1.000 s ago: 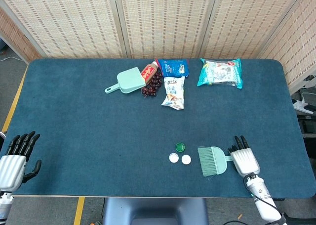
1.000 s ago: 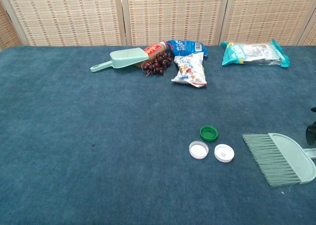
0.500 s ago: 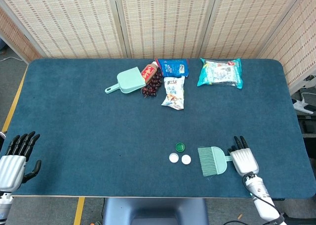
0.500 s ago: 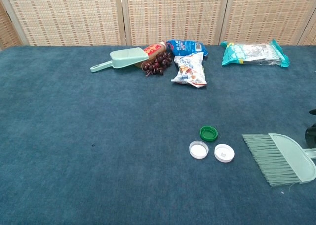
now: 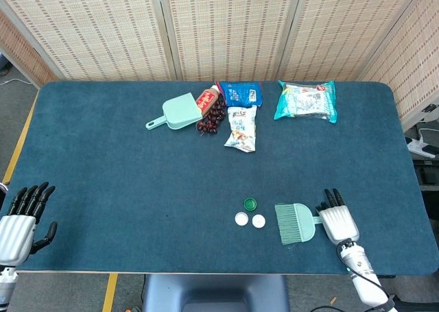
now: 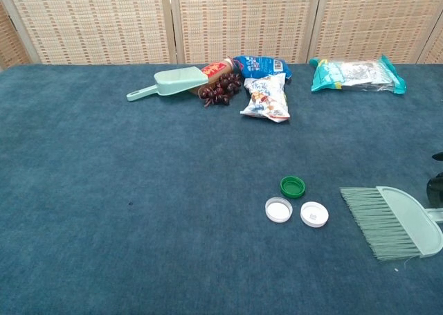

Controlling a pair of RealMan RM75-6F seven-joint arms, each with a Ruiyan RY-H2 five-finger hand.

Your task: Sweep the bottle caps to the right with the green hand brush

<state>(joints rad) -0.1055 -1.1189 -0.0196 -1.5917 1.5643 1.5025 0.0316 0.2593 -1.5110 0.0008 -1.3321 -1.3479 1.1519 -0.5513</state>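
My right hand lies palm down on the dark blue table, near its front edge on the right side. Its dark fingers point away from me and lie close together. The hand sits over the handle end of the green hand brush, touching it or just above it; I cannot tell from either view whether the fingers are actually closed around the handle. In the chest view only a dark sliver of this hand shows at the right edge, just beside the brush.

The brush lies flat on the table, bristles pointing left toward the bottle caps. Three caps sit in a tight cluster just left of the bristles, not touching them: a green cap farthest from me, and two white caps side by side in front of it.

My left hand is at the table's front left corner, well apart from everything. Its fingers are straight and slightly spread, thumb out to the side, and it holds nothing.

At the far side of the table lie a pale green dustpan, a bunch of dark grapes, and several snack packets, one of them teal.
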